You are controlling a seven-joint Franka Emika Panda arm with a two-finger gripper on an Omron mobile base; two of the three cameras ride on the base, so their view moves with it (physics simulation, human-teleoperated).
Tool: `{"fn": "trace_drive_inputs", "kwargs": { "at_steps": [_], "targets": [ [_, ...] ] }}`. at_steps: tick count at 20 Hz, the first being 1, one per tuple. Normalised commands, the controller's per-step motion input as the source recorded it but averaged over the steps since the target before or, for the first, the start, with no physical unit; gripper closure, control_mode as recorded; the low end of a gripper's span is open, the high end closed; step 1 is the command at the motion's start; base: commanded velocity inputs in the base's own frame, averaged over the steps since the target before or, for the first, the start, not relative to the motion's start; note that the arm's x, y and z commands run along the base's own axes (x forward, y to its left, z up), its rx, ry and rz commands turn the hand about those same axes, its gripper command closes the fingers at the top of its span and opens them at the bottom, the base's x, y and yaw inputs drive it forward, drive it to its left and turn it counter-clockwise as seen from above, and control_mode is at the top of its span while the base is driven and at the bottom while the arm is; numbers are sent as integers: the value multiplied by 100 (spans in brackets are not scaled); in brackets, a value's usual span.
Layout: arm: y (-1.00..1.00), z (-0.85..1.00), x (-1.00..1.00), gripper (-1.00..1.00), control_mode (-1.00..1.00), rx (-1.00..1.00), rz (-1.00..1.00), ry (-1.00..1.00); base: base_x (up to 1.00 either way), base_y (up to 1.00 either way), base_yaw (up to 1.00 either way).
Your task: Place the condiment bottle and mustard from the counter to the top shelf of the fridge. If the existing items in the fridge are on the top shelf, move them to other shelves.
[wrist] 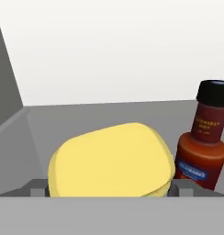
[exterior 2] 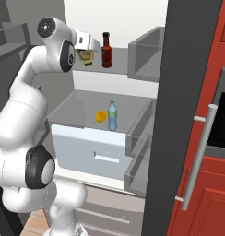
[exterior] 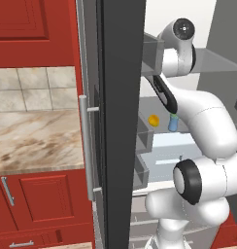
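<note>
On the fridge's top shelf (exterior 2: pixel 119 69), the yellow mustard (wrist: pixel 111 160) sits pinched in the end effector (exterior 2: pixel 86 54), just beside the already placed red condiment bottle (exterior 2: pixel 106 50), apparently held low for release, while a water bottle (exterior 2: pixel 113 115) and an orange (exterior 2: pixel 101 116) occupy the shelf below.

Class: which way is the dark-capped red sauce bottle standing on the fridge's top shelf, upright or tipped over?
Upright. The red sauce bottle stands on its base on the top shelf, black cap uppermost; the hand view shows it vertical beside the yellow mustard.
</note>
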Motion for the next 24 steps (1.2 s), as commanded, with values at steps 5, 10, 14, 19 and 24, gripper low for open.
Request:
{"fn": "trace_drive_inputs", "kwargs": {
  "at_steps": [5,10,14,19,24],
  "targets": [
    [0,0,10,-100,-100,0,0,0,0,0,0],
    [0,0,18,-100,-100,0,0,0,0,0,0],
    [0,0,13,-100,-100,0,0,0,0,0,0],
    [0,0,15,-100,-100,0,0,0,0,0,0],
    [0,0,17,-100,-100,0,0,0,0,0,0]
  ]
}}
